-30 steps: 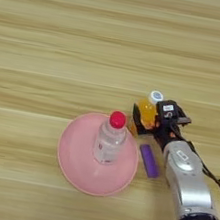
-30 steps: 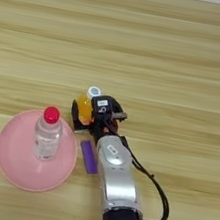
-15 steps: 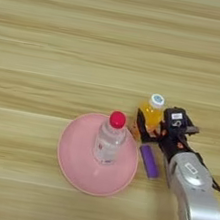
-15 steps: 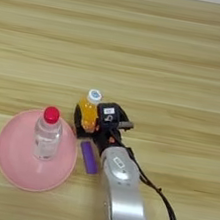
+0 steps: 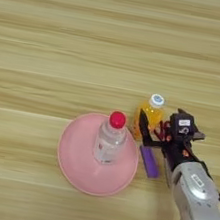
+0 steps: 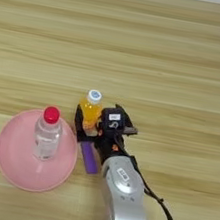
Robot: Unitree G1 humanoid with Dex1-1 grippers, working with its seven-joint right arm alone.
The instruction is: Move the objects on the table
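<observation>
The silver forearm [image 6: 123, 195] is seen entering from the bottom edge at the right, a black cable trailing along its right side. Ahead of it the black pincer [image 6: 90, 124] is held open in front of the orange-juice bottle [image 6: 90, 110]; one black finger [image 5: 143, 129] is seen in front of the bottle's left side, not touching it, and the wrist block with a small white tag is further to the right. The pincer is read as wide open.

Just left of the forearm a small purple block [image 5: 149, 162] is noted lying flat on the tabletop [image 5: 66, 49], below the juice bottle and just beside the rim of a pink plate [image 5: 74, 156]. Whether block and plate touch cannot be told.

On the plate the clear bottle [image 5: 110, 138] with the red cap is recorded upright, near the plate's centre, apart from the pincer.

The orange-juice bottle, white cap uppermost, is located just right of the plate's upper right rim, upright or slightly tilted; whether its base rests on the tabletop cannot be told.

Further back only bare wooden planks with horizontal grain are observed.
</observation>
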